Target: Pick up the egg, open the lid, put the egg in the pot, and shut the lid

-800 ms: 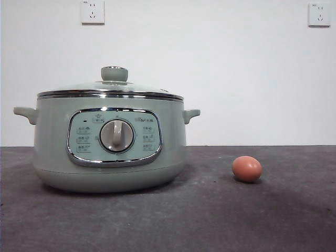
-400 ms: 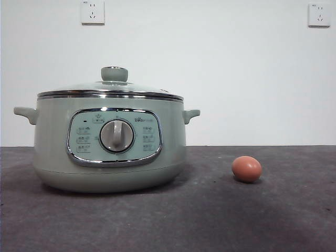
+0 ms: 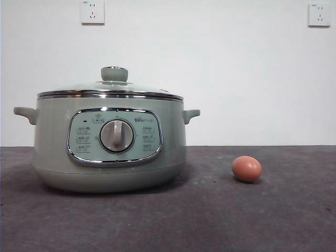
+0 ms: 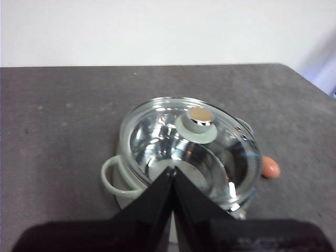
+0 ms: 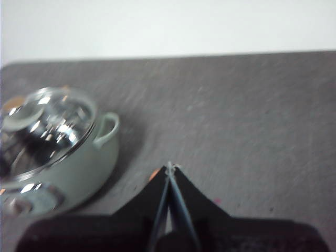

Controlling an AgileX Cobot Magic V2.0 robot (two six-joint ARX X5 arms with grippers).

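Dark grey table (image 3: 220,220), white wall behind. Egg (image 3: 247,168) lies on its side, long axis roughly across the front view, well apart from the pot (image 3: 110,142). Lid (image 3: 110,90) sits closed on the pot, knob up. Left gripper (image 4: 171,170) hangs high short of the pot, angled down, tips pressed together, empty; lid just beyond the tips. Right gripper (image 5: 170,167) also raised, tilted down, tips together, empty; orange sliver of egg peeks beside its tip.
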